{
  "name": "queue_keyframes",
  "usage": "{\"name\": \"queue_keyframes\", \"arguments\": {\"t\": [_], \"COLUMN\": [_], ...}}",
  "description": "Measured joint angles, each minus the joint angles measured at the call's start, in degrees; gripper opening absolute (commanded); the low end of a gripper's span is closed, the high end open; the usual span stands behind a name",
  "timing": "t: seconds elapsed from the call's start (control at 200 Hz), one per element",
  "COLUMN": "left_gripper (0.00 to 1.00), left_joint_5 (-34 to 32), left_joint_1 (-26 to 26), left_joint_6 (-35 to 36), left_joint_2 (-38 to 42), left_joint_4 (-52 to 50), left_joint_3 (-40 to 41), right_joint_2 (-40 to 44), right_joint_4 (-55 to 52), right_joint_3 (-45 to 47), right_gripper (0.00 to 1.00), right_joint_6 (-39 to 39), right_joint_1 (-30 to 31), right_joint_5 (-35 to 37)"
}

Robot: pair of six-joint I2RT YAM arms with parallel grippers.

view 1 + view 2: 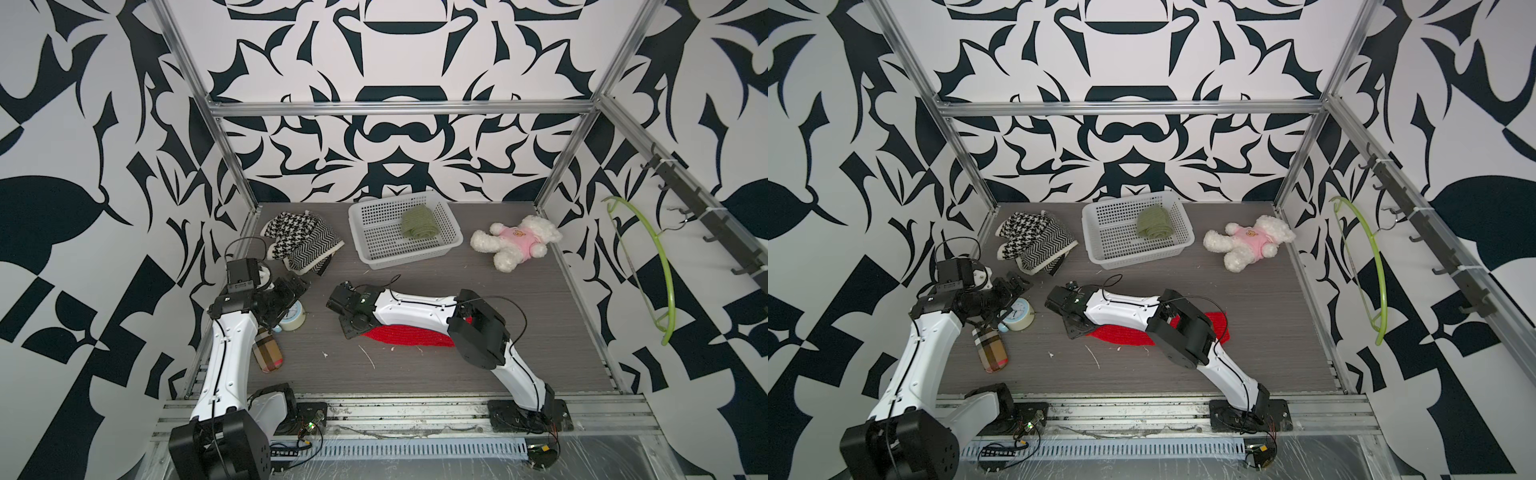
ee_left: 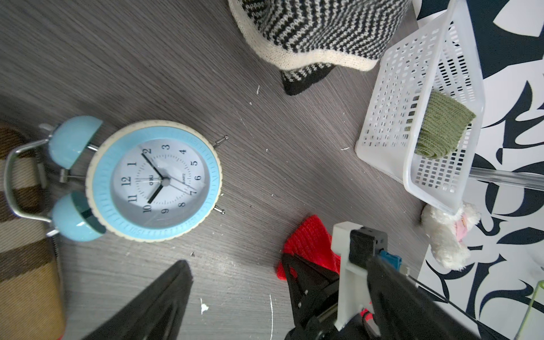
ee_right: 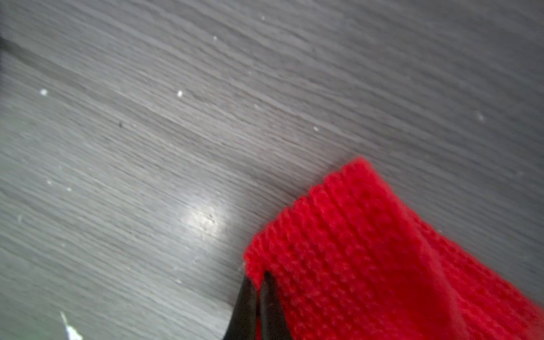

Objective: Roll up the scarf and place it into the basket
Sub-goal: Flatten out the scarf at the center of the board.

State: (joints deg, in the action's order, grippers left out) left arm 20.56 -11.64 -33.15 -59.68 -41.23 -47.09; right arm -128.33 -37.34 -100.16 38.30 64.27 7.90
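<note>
The grey table [image 1: 415, 374] held the basket [image 1: 409, 258] at twelve o'clock, bear [image 1: 515, 241] at two, knits [image 1: 303, 243] at ten, clock [image 1: 293, 318] at eight, red scarf [image 1: 407, 334] near centre.

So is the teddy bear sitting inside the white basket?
No, the teddy bear lies on the table beside the basket, which holds only a rolled green scarf.

The site is a robotics laboratory test cell. Indicators:
- An open silver aluminium-extrusion frame [image 1: 399, 109] encloses the workspace.
- Printed black-and-white patterned wall panels [image 1: 83, 232] line it.
- A white-and-black left robot arm [image 1: 226, 345] and a matching right robot arm [image 1: 415, 309] are bolted to a metal base rail [image 1: 374, 409], beside a slotted cable duct [image 1: 399, 449].
- Household props lie on a grey wood-grain tabletop [image 1: 415, 374]: a blue round twin-bell alarm clock [image 2: 156, 179] and a white plush bear in a pink shirt [image 1: 517, 241].
</note>
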Motion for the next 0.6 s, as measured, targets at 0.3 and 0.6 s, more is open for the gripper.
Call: {"name": "queue_keyframes", "arguments": {"t": [0.3,0.6], "left_gripper": [0.99,0.99], "left_joint_5": [0.09,-1.66], "left_joint_1": [0.0,-1.7], "left_joint_6": [-0.04,0.15], "left_joint_2": [0.0,-0.04], "left_joint_4": [0.11,-0.42], "left_joint_3": [0.5,-0.72], "right_joint_2": [14.03,17.16], "right_joint_4": [6.67,21.57], "right_joint_3": [5.18,3.78], "right_gripper": [0.0,0.0], "right_joint_6": [-4.98,-5.49], "right_joint_1": [-0.13,-1.97], "right_joint_5": [-3.28,-16.13]}}
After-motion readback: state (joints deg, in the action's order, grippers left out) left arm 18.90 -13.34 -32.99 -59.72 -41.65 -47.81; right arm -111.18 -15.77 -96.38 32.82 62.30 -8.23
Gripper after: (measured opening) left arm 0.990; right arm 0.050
